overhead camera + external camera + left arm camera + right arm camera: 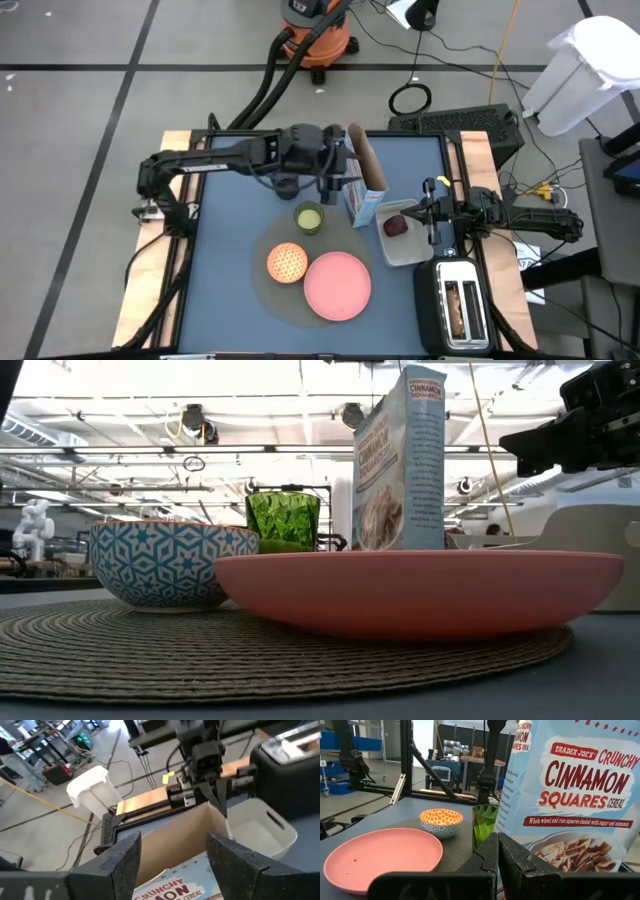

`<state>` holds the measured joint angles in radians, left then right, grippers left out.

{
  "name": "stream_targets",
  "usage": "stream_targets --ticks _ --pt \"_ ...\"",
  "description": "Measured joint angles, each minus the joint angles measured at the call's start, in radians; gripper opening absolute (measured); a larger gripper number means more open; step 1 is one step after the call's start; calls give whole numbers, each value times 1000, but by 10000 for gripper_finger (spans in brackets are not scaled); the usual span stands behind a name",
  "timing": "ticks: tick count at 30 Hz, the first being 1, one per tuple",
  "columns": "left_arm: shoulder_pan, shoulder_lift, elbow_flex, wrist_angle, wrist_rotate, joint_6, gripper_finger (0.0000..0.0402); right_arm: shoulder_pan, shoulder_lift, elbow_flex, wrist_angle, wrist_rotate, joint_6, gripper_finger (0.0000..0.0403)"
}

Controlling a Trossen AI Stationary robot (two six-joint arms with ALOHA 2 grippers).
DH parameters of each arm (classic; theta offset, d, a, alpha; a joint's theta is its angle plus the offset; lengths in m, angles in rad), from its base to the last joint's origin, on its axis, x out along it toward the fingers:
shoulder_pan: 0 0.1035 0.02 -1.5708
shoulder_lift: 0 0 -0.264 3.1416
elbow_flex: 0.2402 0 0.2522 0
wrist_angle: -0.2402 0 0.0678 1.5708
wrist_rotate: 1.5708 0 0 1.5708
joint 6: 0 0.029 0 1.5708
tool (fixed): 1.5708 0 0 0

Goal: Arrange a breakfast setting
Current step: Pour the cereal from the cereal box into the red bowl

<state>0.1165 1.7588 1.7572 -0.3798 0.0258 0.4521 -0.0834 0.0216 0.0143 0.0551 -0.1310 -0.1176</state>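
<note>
The cereal box (365,190) stands upright on the table, top flap open, right of the green cup (309,216). My left gripper (172,862) is open at the box's top, both fingers at its left side. The orange bowl (287,262) and the pink plate (337,285) rest on the round grey mat (262,290). The dark red fruit (397,226) lies in the white tub (405,250). My right gripper (498,857) is shut and empty above the tub's far edge, facing the box (580,795). A toast slice (458,310) sticks out of the toaster. I cannot see the spoon. My left gripper's fingers (120,862) stand at the left side of the cereal box's open top (175,835), coming from above and the table's left. I cannot tell whether they touch the box. The box stands upright on the table.
The black toaster (455,305) stands at the near right corner, beside the tub. A dark round thing (285,184) lies under my left arm, left of the box. The blue table surface shows bare at the left (220,260).
</note>
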Motion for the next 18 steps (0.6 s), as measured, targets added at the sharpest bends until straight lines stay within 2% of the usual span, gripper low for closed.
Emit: stream_targets --ticks 10,18 --pt "34 43 1 -54 4 215 227 0 0 0 0 0 1 0" --pt "60 53 1 -62 3 283 227 0 0 0 0 0 1 0"
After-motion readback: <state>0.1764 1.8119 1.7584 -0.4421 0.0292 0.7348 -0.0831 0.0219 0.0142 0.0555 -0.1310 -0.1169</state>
